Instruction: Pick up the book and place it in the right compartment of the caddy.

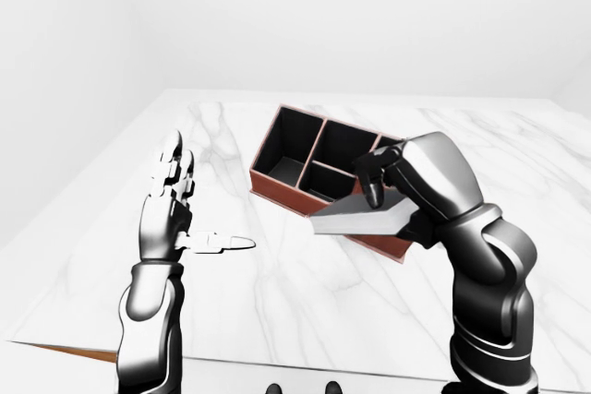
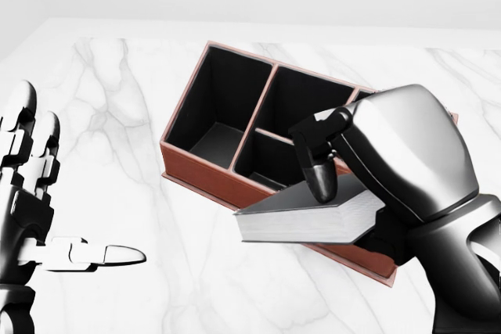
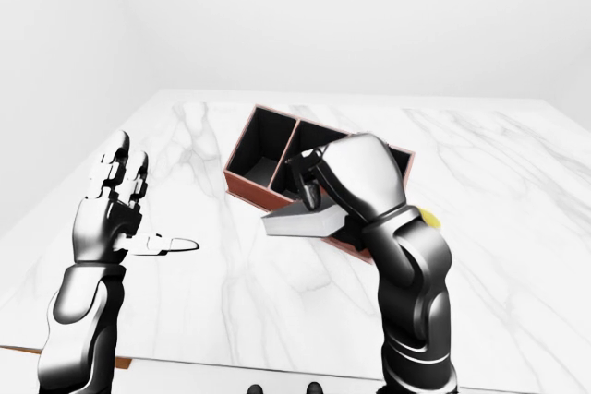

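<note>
A grey book (image 2: 301, 217) lies flat in the air, gripped by my right hand (image 2: 337, 174), whose fingers close over its top and underside. It hangs above the near wall of the red-brown caddy (image 2: 205, 171), which has black compartments. My hand and the book hide the caddy's right compartment in the head view. My left hand (image 2: 31, 201) stands open at the left of the head view, fingers spread, well apart from the caddy.
The caddy rests on a white marble table (image 1: 277, 274). A yellow-filled cup (image 3: 428, 219) peeks out behind my right arm in the right-eye view. The table's near edge (image 1: 83, 348) shows at the bottom left of the left-eye view.
</note>
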